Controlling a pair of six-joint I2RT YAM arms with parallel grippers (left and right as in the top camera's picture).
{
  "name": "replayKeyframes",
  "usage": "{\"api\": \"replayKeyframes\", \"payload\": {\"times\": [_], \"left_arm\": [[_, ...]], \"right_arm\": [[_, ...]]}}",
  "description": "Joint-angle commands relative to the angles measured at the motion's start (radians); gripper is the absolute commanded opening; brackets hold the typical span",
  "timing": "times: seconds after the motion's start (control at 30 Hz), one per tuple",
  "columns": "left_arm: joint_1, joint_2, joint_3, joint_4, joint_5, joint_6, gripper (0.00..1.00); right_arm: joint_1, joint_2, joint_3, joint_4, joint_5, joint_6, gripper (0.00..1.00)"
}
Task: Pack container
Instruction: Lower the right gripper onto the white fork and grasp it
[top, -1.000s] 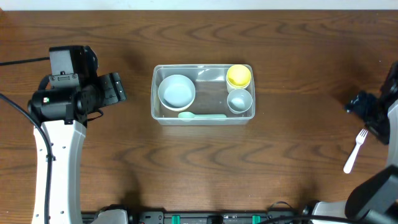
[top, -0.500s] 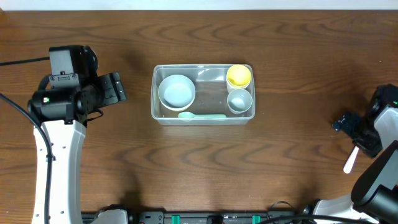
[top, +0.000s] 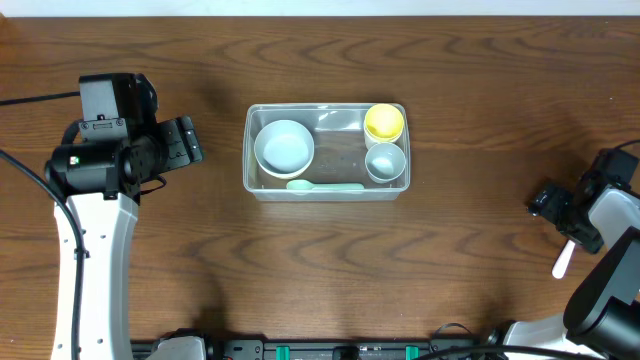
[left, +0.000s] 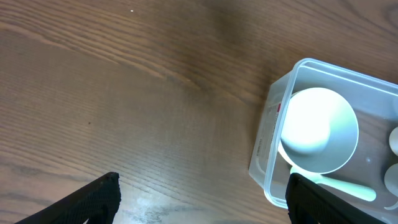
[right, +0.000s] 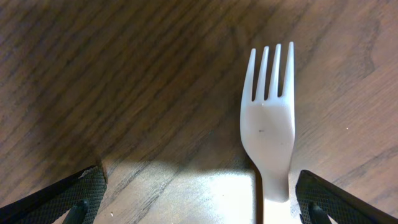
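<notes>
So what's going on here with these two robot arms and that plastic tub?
The robot is packing tableware into the clear container. A white bowl, a yellow cup, a white cup and a pale green spoon already sit inside. The right end effector hangs open over a white fork lying on the table, not gripping it. The left end effector is open and empty, beside the container.

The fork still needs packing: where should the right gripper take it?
Probably the narrow neck below the tines, from straight above: the white fork lies flat on the table, so only its side edges offer the right gripper a pinch.
</notes>
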Motion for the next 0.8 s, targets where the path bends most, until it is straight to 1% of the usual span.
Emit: {"api": "replayKeyframes", "payload": {"times": [0.0,0.1,0.23,0.33,0.5,0.67,0.77], "left_arm": [[0.005,0.008,-0.008,-0.003,-0.015,-0.013,0.85],[0.005,0.008,-0.008,-0.003,-0.015,-0.013,0.85],[0.005,0.008,-0.008,-0.003,-0.015,-0.013,0.85],[0.005,0.008,-0.008,-0.003,-0.015,-0.013,0.85],[0.005,0.008,-0.008,-0.003,-0.015,-0.013,0.85],[0.005,0.008,-0.008,-0.003,-0.015,-0.013,0.85],[0.005,0.008,-0.008,-0.003,-0.015,-0.013,0.85]], "right_arm": [[-0.004,0.021,-0.054,0.010,-0.010,-0.014,0.98],[-0.004,0.021,-0.058,0.017,-0.029,-0.014,0.94],[-0.004,0.021,-0.058,0.014,-0.049,-0.014,0.79],[-0.004,0.021,-0.058,0.008,-0.060,-0.013,0.71],[-0.004,0.021,-0.058,-0.004,-0.071,-0.013,0.54],[-0.004,0.021,-0.058,-0.031,-0.070,0.009,0.47],[-0.004,0.021,-0.058,-0.046,-0.065,0.009,0.47]]}}
